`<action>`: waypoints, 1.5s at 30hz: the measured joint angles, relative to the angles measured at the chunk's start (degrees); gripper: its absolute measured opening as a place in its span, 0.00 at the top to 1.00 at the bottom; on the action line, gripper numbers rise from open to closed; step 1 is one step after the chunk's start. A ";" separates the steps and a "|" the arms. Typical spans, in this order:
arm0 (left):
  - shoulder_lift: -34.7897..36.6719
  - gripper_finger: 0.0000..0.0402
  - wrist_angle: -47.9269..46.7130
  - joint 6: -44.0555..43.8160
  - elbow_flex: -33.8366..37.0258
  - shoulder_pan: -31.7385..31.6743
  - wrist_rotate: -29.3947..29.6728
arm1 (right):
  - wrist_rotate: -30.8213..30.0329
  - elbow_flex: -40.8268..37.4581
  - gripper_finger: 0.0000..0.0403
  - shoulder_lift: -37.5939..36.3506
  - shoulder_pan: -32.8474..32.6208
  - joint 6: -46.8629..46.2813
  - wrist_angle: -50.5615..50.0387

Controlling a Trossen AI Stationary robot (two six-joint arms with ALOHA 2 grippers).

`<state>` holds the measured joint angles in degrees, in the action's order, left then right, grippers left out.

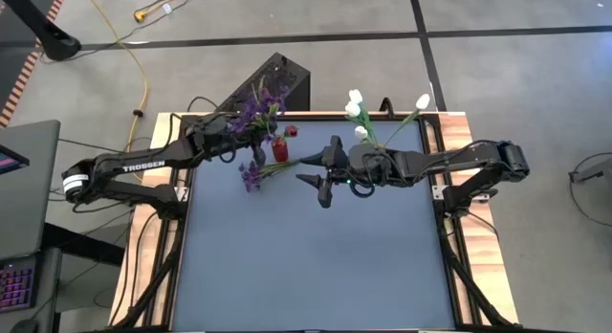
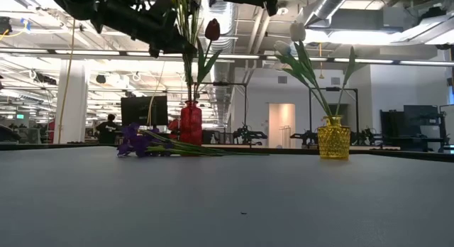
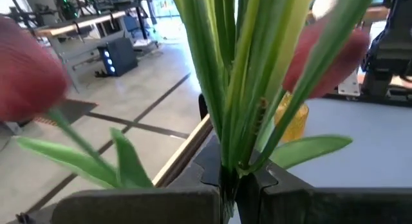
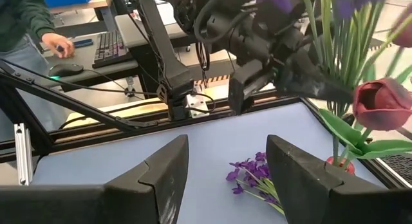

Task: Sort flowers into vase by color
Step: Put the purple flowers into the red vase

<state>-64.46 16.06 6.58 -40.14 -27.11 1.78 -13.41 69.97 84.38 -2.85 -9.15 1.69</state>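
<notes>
Open-plan robotics lab

Bare silver ceiling ducts [image 2: 333, 6] over rows of lit workbenches; a black computer monitor [image 2: 144, 110] and black keyboard [image 4: 106, 49] on desks; yellow cable [image 1: 124, 36] across grey concrete floor [image 1: 516, 75].

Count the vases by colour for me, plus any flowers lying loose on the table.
Red glass vase: 1
Yellow textured glass vase: 1
Bushy purple artificial flower lying flat on the grey table: 1
Total: 3
</notes>
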 joint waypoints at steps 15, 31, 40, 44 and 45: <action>-8.32 1.00 1.30 -0.36 0.00 -1.90 -0.08 | 0.02 0.00 0.42 0.02 -0.02 0.12 -1.86; -9.87 0.96 1.22 -0.35 0.07 -2.93 0.44 | 0.04 0.00 0.42 0.02 0.00 0.11 -4.49; -9.42 0.74 0.82 -1.26 0.07 -2.94 0.35 | 0.04 0.00 0.42 0.02 0.00 0.11 -4.97; -7.45 0.67 -1.75 -2.95 0.07 -2.93 0.16 | 0.04 0.00 0.42 -0.14 0.00 -0.74 -8.18; -6.84 0.66 -2.77 -3.34 0.07 -2.93 0.16 | 0.06 0.00 0.42 -0.23 0.02 -0.92 -9.03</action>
<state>-71.30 13.29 3.24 -40.07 -30.04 1.93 -13.34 69.97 84.15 -2.83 -10.07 -7.34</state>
